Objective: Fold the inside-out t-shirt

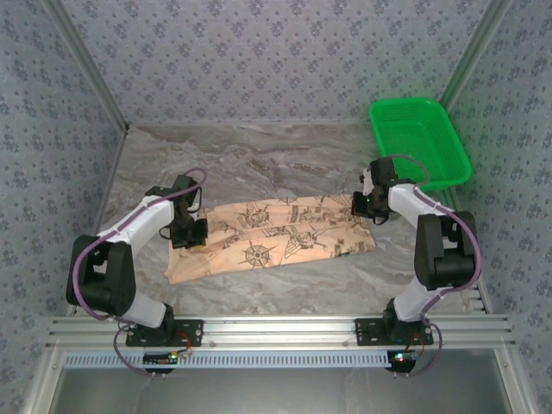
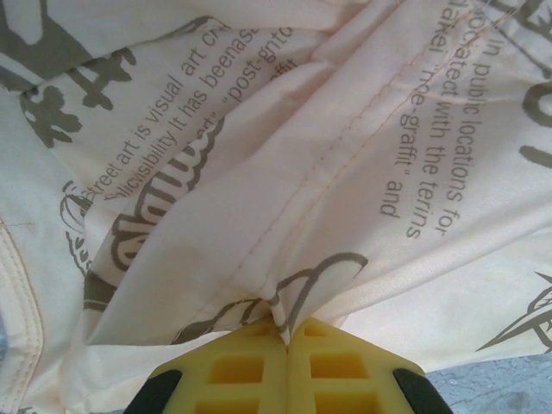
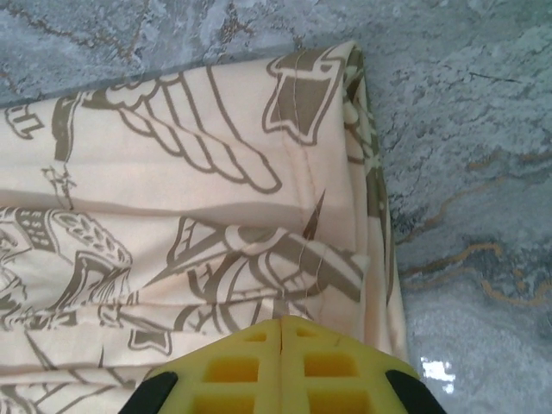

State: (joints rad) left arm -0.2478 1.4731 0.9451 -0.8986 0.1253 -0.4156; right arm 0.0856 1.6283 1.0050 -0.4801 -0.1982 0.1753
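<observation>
Left gripper (image 2: 285, 326) is pinching a bunch of the inside-out t-shirt (image 1: 276, 237) near its left end, jaws closed on cloth. Right gripper (image 3: 283, 323) is sitting at the right end, jaws together; can't tell if cloth is caught. The shirt is lying on the table (image 1: 285, 164) as a long flat band. Lengthwise folds look done; crosswise folds are remaining. Green basket (image 1: 418, 142) is sitting far right, apart.
</observation>
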